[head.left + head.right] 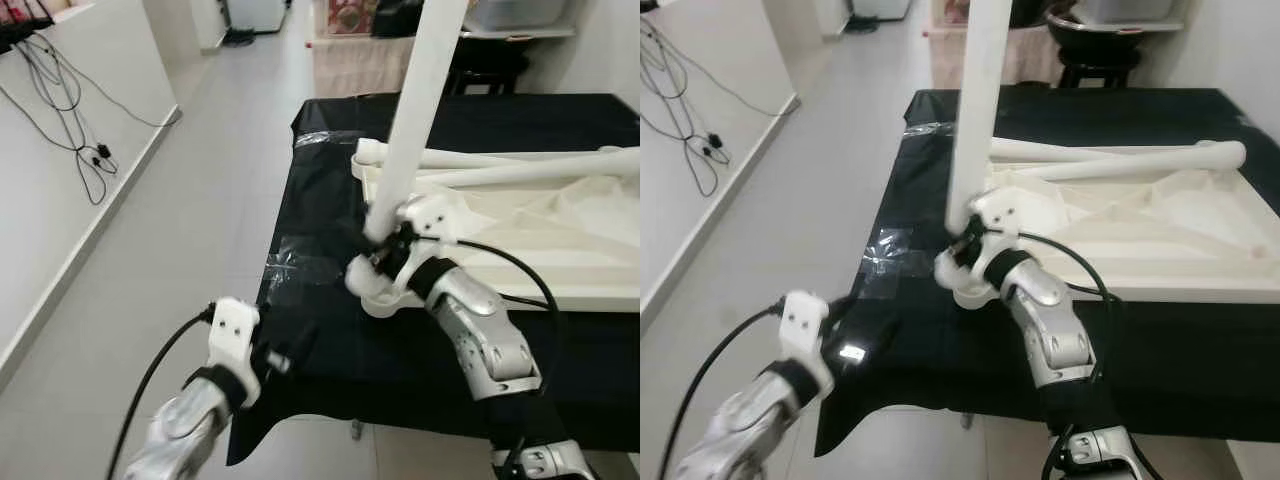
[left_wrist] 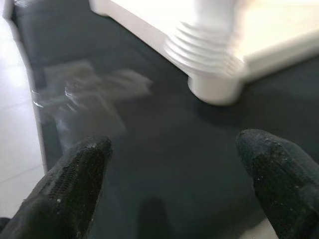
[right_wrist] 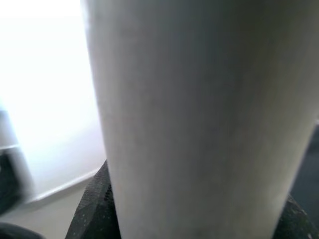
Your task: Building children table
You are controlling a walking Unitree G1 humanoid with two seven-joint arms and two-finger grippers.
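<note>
A white table top (image 1: 560, 250) lies upside down on a black cloth-covered table (image 1: 330, 330). My right gripper (image 1: 385, 250) is shut on a white table leg (image 1: 415, 110), holding it nearly upright with its lower end at the near-left corner socket (image 1: 375, 295). In the right wrist view the leg (image 3: 199, 119) sits between the black fingers (image 3: 94, 209). Two more legs (image 1: 520, 165) lie across the table top. My left gripper (image 1: 285, 360) is open above the cloth's front-left edge, with nothing between its fingers (image 2: 75, 174), short of the threaded socket (image 2: 209, 55).
Clear tape patches (image 1: 290, 265) shine on the cloth near the socket. Grey floor (image 1: 190, 200) runs along the table's left side, beside a white wall with hanging cables (image 1: 70, 100). A dark stool and boxes (image 1: 490, 60) stand behind the table.
</note>
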